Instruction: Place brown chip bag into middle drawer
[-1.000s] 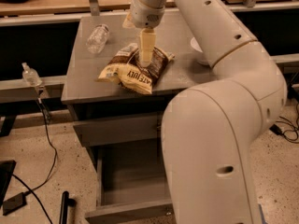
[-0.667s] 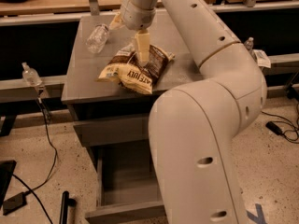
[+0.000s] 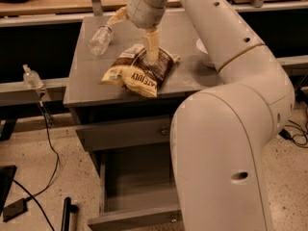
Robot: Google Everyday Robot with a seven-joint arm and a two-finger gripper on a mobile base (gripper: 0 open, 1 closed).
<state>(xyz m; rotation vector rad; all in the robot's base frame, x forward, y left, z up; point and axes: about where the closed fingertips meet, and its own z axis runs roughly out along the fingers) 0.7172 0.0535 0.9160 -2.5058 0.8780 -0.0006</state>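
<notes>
The brown chip bag [image 3: 139,71] lies flat on the grey cabinet top [image 3: 86,88], near its front edge, with the "LATE JULY" lettering facing up. My gripper [image 3: 134,40] hangs from the wrist above the bag's far end and is open. One cream finger [image 3: 152,49] points down and hovers above the bag's top. The other finger [image 3: 118,17] is spread out to the upper left. The middle drawer [image 3: 137,184] is pulled out below and looks empty. Its front [image 3: 130,219] is at the bottom edge, partly hidden by my arm.
A clear plastic bottle [image 3: 100,40] lies on the cabinet top's back left. A white bowl [image 3: 203,49] shows at the right behind my arm. The upper drawer front [image 3: 120,134] is shut. A small bottle [image 3: 31,76] and cables [image 3: 43,177] are on the left.
My arm's large links have swung back to the right, showing more of the cabinet's right side. The gripper has stayed over the bag and its fingers are still wide apart. The bag has not moved.
</notes>
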